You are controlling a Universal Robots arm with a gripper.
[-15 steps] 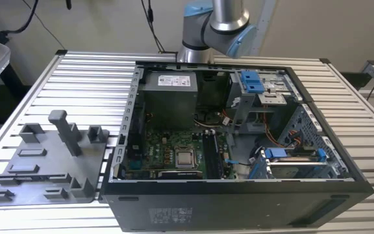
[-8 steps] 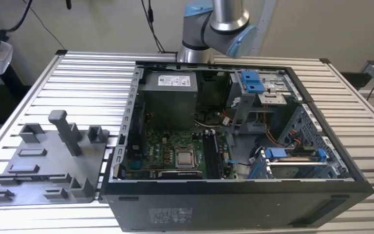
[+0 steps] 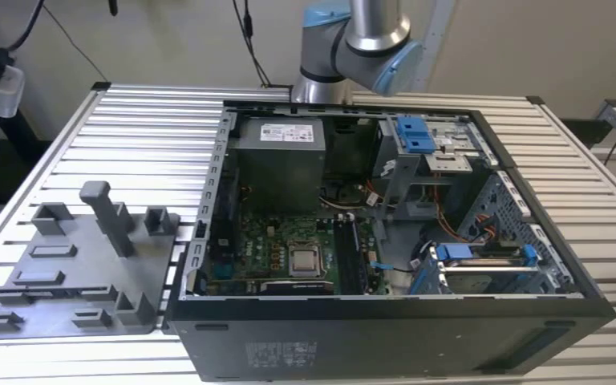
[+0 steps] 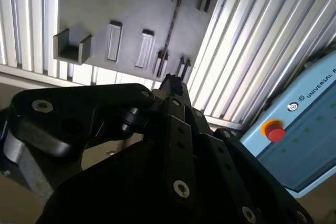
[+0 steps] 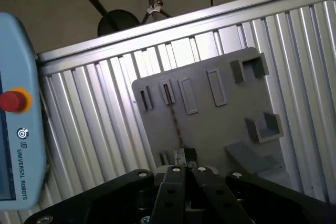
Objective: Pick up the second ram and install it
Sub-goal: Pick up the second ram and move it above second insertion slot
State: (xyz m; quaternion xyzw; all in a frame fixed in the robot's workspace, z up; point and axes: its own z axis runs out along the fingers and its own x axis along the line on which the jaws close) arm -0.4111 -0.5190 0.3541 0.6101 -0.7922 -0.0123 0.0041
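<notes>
Second wrist view — second ram [image 4: 171,27] edge-on beyond gripper [image 4: 171,81]; contact unclear.

Black gripper [image 5: 185,157] shut on nothing above the second ram [image 5: 176,124], which is seen edge-on as a thin dark line running out from the fingertips across the grey moulded holder plate [image 5: 220,124], the plate lying flat on the slatted aluminium table [image 5: 105,129], with a light blue teach pendant [image 5: 18,150] bearing a red button [image 5: 13,100] well apart from that plate.

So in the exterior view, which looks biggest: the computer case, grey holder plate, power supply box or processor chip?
Largest to smallest:
computer case
grey holder plate
power supply box
processor chip
</notes>
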